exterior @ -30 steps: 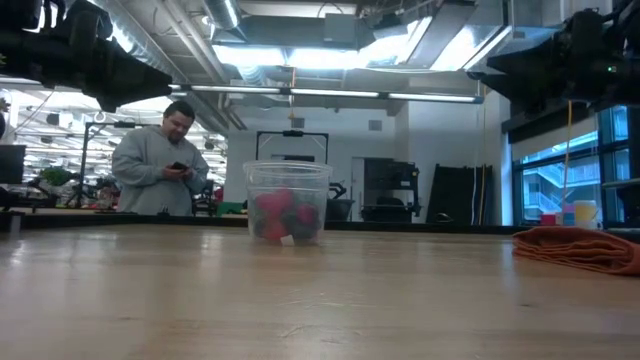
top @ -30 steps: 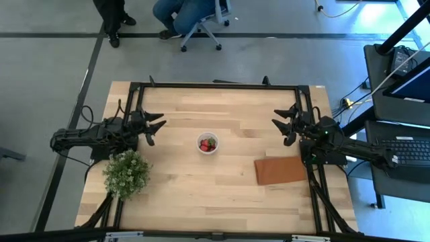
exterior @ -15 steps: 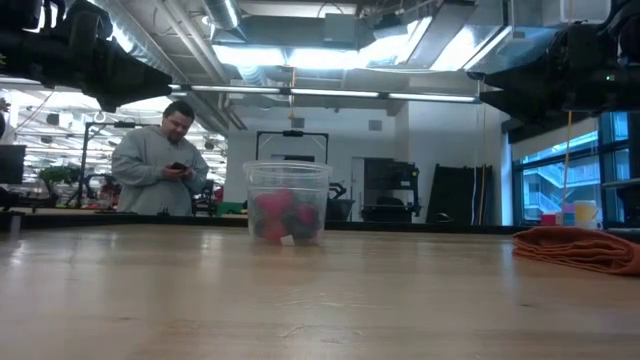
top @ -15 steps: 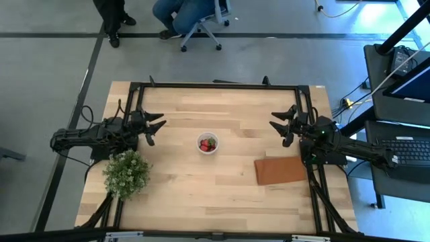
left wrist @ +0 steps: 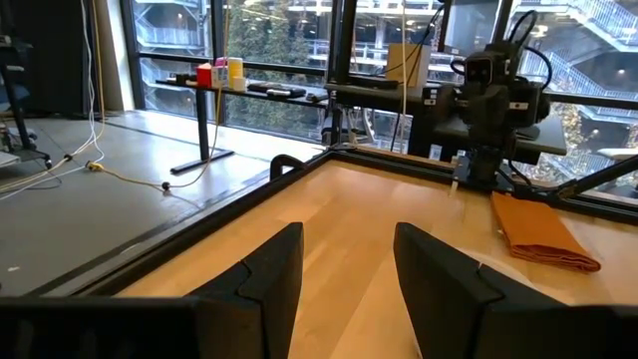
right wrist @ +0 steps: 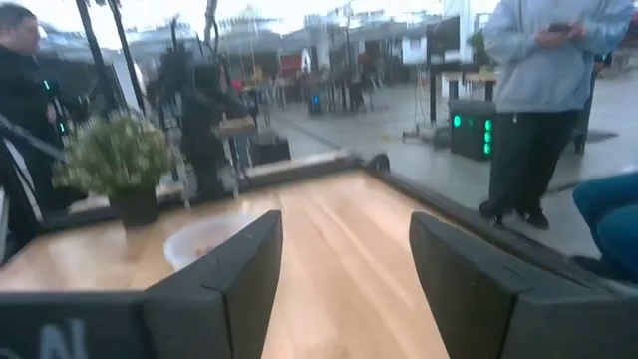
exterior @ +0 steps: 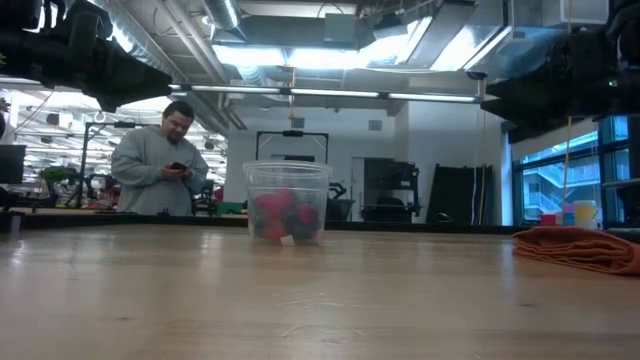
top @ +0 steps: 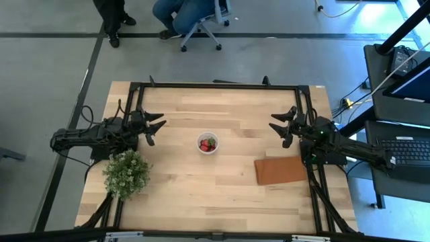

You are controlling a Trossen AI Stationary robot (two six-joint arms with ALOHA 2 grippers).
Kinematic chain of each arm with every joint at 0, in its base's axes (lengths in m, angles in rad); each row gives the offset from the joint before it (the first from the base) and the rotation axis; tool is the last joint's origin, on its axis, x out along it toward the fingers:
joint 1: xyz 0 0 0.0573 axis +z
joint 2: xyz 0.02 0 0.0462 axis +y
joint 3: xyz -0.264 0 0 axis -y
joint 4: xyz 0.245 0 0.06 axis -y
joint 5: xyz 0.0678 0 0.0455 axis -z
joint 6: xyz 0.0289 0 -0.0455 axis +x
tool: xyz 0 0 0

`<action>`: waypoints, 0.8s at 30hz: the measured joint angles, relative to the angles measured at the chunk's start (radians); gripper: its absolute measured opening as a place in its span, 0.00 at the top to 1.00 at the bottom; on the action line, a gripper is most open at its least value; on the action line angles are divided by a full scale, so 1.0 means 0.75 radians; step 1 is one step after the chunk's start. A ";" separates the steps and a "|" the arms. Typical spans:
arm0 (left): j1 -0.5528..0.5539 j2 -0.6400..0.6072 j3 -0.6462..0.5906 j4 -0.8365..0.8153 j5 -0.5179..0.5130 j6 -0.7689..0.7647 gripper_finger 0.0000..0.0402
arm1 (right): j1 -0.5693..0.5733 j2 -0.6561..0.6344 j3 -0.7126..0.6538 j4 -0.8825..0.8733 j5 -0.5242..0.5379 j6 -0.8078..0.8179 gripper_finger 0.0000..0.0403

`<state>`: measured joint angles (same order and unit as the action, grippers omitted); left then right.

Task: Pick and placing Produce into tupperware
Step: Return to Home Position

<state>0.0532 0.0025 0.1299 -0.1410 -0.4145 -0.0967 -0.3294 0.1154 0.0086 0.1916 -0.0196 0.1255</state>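
Note:
The tupperware (top: 207, 143) is a small round translucent cup standing upright on its base at the middle of the table, also in the low view (exterior: 288, 202) and the right wrist view (right wrist: 199, 242). Red and dark produce (top: 208, 143) lies inside it (exterior: 283, 215). My left gripper (top: 156, 126) hovers open over the table's left side, left of the cup. My right gripper (top: 281, 125) hovers open over the right side. In their wrist views both show open fingers (left wrist: 349, 269) (right wrist: 344, 269) over bare wood.
A leafy potted bush with white flowers (top: 126, 173) stands near the left near corner. A reddish-brown mat (top: 281, 171) lies at the right side, below my right arm. A black frame (top: 215, 85) rims the table. People stand and sit beyond the far edge (exterior: 158, 160).
My right gripper has lowered and turned slightly; its wrist view is blurred by motion. The left arm and the cup have kept still.

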 joint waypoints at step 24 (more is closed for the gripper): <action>-0.001 0.000 0.000 0.000 0.002 -0.001 0.62 | -0.001 -0.152 0.002 -0.240 -0.001 -0.105 0.45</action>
<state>0.0528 0.0025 0.1299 -0.1410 -0.4133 -0.0971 -0.3298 0.0013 0.0101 0.0116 -0.0200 0.0468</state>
